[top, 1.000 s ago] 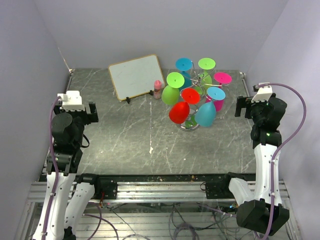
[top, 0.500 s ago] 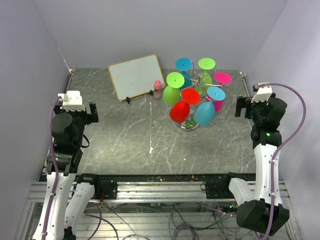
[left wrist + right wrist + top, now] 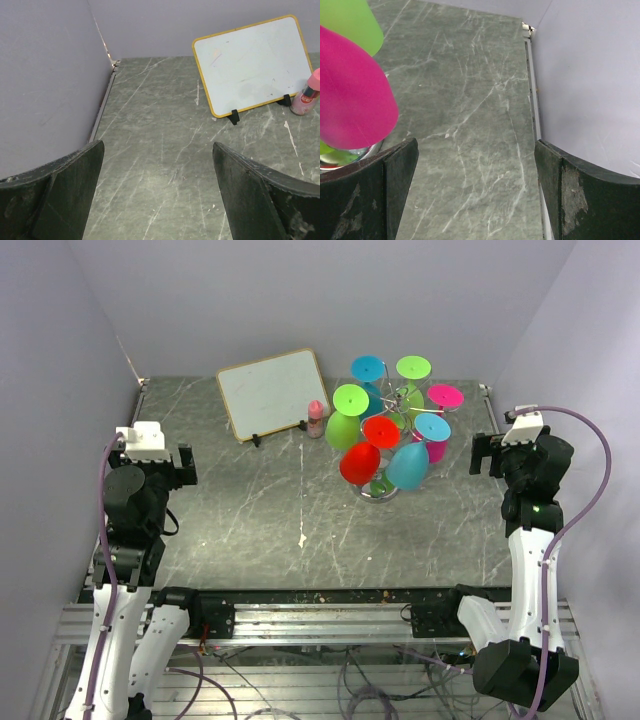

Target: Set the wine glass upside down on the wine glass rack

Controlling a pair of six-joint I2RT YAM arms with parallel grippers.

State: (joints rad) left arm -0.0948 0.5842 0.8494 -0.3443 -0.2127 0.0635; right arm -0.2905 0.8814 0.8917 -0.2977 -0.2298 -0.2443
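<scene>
The wine glass rack (image 3: 399,398) is a silver wire stand at the back right of the table, with its round base (image 3: 380,490) toward the front. Several coloured wine glasses hang on it upside down, among them a red one (image 3: 358,464), a light blue one (image 3: 409,466), a green one (image 3: 342,428) and a pink one (image 3: 445,397). My left gripper (image 3: 183,465) is open and empty at the table's left side, far from the rack. My right gripper (image 3: 482,453) is open and empty just right of the rack. The right wrist view shows a pink glass (image 3: 350,95) and a green glass (image 3: 352,22) at its left.
A white board with a yellow frame (image 3: 272,392) leans on black feet at the back, left of the rack. A small pink bottle (image 3: 316,419) stands between the board and the rack. Lilac walls close in the left, back and right sides.
The light blue glass at the rack's front has shifted very slightly to the left. Neither arm has moved and both grippers stay open.
</scene>
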